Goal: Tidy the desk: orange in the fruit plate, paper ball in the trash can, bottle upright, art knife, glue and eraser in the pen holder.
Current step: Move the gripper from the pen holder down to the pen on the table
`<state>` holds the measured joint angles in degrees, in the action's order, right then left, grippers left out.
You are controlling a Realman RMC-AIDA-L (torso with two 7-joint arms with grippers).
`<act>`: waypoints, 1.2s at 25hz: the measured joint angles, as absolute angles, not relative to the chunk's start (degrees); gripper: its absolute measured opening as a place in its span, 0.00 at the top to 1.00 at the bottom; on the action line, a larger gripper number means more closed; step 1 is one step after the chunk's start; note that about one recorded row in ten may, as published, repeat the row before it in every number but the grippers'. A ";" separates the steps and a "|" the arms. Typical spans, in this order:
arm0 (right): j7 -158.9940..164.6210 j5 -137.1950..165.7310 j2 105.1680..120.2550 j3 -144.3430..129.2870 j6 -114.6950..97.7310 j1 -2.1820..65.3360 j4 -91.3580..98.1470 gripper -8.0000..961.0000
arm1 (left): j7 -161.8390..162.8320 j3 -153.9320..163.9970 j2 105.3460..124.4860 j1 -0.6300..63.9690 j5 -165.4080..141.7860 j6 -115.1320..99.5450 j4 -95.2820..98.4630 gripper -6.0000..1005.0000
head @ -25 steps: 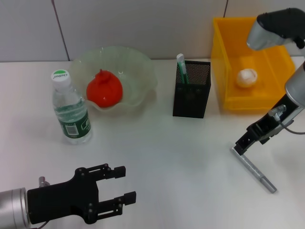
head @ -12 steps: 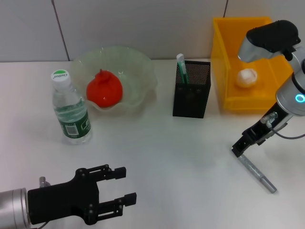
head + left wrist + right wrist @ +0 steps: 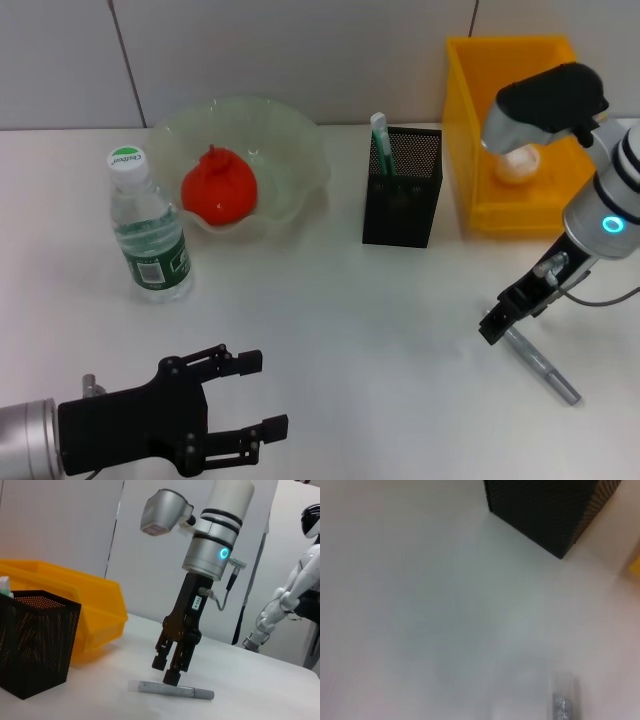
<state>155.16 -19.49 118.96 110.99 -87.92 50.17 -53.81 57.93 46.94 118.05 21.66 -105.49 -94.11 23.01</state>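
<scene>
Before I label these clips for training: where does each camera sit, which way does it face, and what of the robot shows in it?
Head view: on the robot's head, looking forward and down at the desk; shows the left gripper near, and the right gripper over the art knife.
Left wrist view: low on the left arm, looking across the desk at the right gripper; none of its own fingers show.
Right wrist view: on the right arm, looking down at the desk; no fingers show.
Shared: all three show the pen holder and the knife.
</scene>
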 joint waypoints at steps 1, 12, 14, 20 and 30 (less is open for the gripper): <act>155.17 -19.49 118.98 110.37 -87.55 50.17 -53.62 0.37 | 57.64 46.96 118.11 21.60 -105.60 -94.23 23.03 0.21; 155.56 -19.23 119.00 109.29 -86.32 49.84 -53.09 0.41 | 57.39 46.56 118.13 21.36 -105.38 -95.23 23.03 0.18; 155.56 -19.23 119.00 109.26 -86.06 49.72 -53.03 0.42 | 57.39 46.55 118.13 21.35 -105.31 -95.34 23.03 0.18; 155.47 -19.19 119.00 109.10 -85.67 49.35 -52.79 0.46 | 57.49 46.50 118.13 21.27 -105.34 -95.36 23.03 0.18; 155.57 -19.41 119.06 106.37 -83.93 49.21 -52.08 0.49 | 57.61 46.52 118.13 21.18 -105.35 -95.57 23.03 0.18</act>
<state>155.57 -19.41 119.06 106.37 -83.93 49.21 -52.08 57.61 46.52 118.13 21.18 -105.35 -95.57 23.03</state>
